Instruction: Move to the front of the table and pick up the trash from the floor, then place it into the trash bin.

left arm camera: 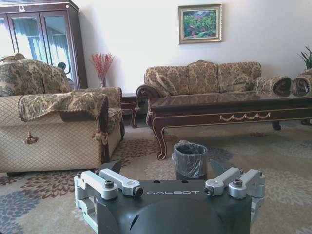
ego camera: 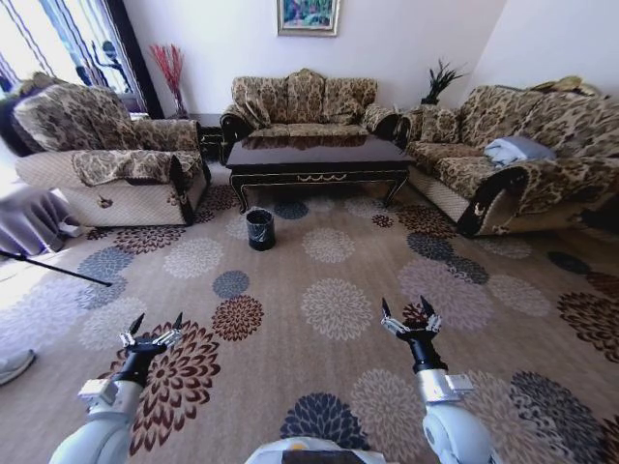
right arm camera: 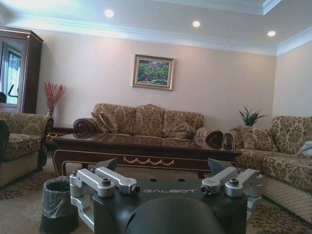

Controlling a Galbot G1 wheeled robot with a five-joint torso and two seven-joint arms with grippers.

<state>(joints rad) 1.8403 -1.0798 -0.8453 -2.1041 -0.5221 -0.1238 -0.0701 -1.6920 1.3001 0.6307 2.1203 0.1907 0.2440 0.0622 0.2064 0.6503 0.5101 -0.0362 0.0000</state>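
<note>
The dark glossy table with gold trim stands far ahead, in front of the back sofa. The small black trash bin with its shiny bag stands on the patterned floor, just before the table's left leg. Both wrist views take in the trash bin and the table. My left gripper is open, held low over the carpet at the near left. At the near right my right gripper is open too. Both are empty. The trash is out of view.
A patterned armchair stands at the left, a sofa behind the table and another sofa on the right. A thin dark rod lies across the carpet at the left, with a shoe at the edge. Open carpet lies between me and the bin.
</note>
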